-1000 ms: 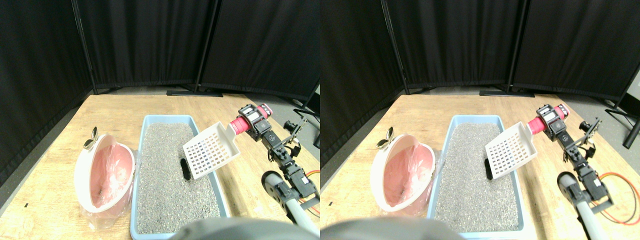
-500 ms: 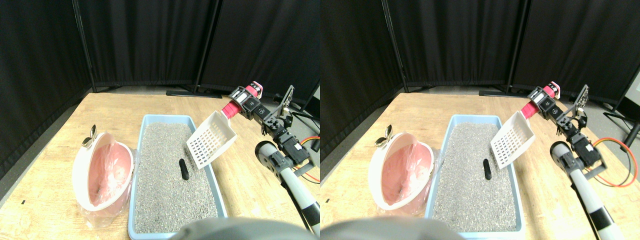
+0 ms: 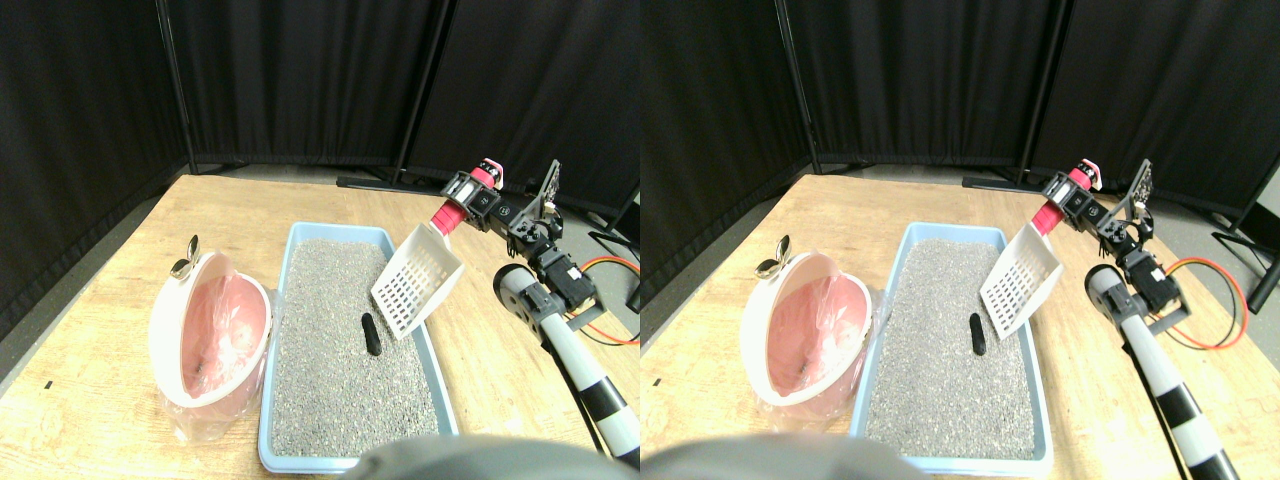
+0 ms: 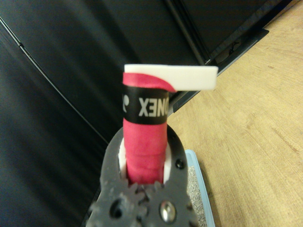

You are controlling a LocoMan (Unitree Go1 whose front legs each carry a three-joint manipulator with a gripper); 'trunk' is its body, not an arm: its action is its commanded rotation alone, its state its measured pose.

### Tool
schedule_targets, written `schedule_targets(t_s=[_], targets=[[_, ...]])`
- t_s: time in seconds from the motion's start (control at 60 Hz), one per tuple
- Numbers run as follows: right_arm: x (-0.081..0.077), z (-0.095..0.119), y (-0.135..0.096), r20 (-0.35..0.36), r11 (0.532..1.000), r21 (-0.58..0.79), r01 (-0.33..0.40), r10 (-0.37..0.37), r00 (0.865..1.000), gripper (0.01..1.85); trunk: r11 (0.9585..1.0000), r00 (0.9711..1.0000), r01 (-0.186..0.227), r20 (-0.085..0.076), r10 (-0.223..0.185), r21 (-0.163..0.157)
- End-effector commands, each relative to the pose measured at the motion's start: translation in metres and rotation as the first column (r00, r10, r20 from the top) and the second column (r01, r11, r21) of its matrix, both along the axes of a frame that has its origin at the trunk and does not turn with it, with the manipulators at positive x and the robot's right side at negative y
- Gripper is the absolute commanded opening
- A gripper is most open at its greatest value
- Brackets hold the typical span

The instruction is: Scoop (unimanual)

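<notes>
The right gripper (image 3: 470,195) is clamped on the red-wrapped handle (image 4: 144,146) of the white slotted scoop (image 3: 415,282), its jaws closed on both sides of the wrap. The scoop hangs tilted, blade down, above the right rim of the blue litter tray (image 3: 300,240). Just left of the blade, a small dark lump (image 3: 371,334) lies on the grey litter (image 3: 330,350). A black band (image 4: 144,106) on the handle carries mirrored white letters, only partly readable. Left of the tray sits a pink-lined white bin (image 3: 205,335). All rest on a wooden bench (image 3: 90,330) before black curtains (image 3: 300,80).
</notes>
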State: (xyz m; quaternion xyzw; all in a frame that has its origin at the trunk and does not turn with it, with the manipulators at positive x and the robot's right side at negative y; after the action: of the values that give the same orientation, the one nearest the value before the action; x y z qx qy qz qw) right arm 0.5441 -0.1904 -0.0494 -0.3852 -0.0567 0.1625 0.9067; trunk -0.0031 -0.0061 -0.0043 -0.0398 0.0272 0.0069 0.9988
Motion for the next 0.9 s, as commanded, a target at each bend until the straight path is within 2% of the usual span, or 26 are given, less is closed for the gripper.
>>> schedule_targets(t_s=[0.017, 0.2, 0.233, 0.283, 0.3, 0.483, 0.5, 0.583, 0.6, 0.75, 0.9], targets=[[0.002, 0.005, 0.003, 0.035, 1.0, -0.012, -0.018, 0.019, 0.999, 0.05, 0.9992, 0.9997, -0.016, -0.019, 0.015, -0.035], [0.006, 0.002, 0.006, 0.002, 0.997, -0.049, -0.061, 0.061, 0.998, 0.05, 0.9989, 0.9995, -0.021, -0.023, 0.02, -0.042], [0.007, 0.002, 0.008, 0.004, 0.993, -0.073, -0.089, 0.09, 0.996, 0.05, 0.9988, 0.9995, -0.023, -0.023, 0.022, -0.043], [0.007, 0.001, 0.009, 0.004, 0.993, -0.077, -0.094, 0.095, 0.995, 0.05, 0.9987, 0.9994, -0.025, -0.024, 0.024, -0.044], [0.007, 0.001, 0.01, 0.008, 0.989, -0.078, -0.124, 0.125, 0.992, 0.05, 0.9987, 0.9994, -0.025, -0.024, 0.024, -0.044], [0.008, -0.002, 0.018, -0.002, 0.987, -0.092, -0.13, 0.13, 0.992, 0.05, 0.9985, 0.9992, -0.028, -0.028, 0.026, -0.047], [0.007, -0.006, 0.02, -0.013, 0.983, -0.101, -0.152, 0.151, 0.988, 0.05, 0.9984, 0.9992, -0.029, -0.028, 0.027, -0.048], [0.005, -0.014, 0.022, -0.023, 0.98, -0.096, -0.172, 0.171, 0.985, 0.05, 0.9984, 0.9991, -0.031, -0.03, 0.029, -0.048], [0.002, -0.023, 0.024, -0.033, 0.98, -0.081, -0.182, 0.18, 0.983, 0.05, 0.9984, 0.9991, -0.031, -0.03, 0.03, -0.048], [-0.002, -0.043, 0.028, -0.048, 0.982, -0.064, -0.179, 0.176, 0.983, 0.05, 0.9986, 0.9991, -0.03, -0.033, 0.029, -0.044], [-0.003, -0.052, 0.028, -0.076, 0.984, -0.047, -0.172, 0.168, 0.983, 0.05, 0.9987, 0.999, -0.029, -0.035, 0.028, -0.041]])
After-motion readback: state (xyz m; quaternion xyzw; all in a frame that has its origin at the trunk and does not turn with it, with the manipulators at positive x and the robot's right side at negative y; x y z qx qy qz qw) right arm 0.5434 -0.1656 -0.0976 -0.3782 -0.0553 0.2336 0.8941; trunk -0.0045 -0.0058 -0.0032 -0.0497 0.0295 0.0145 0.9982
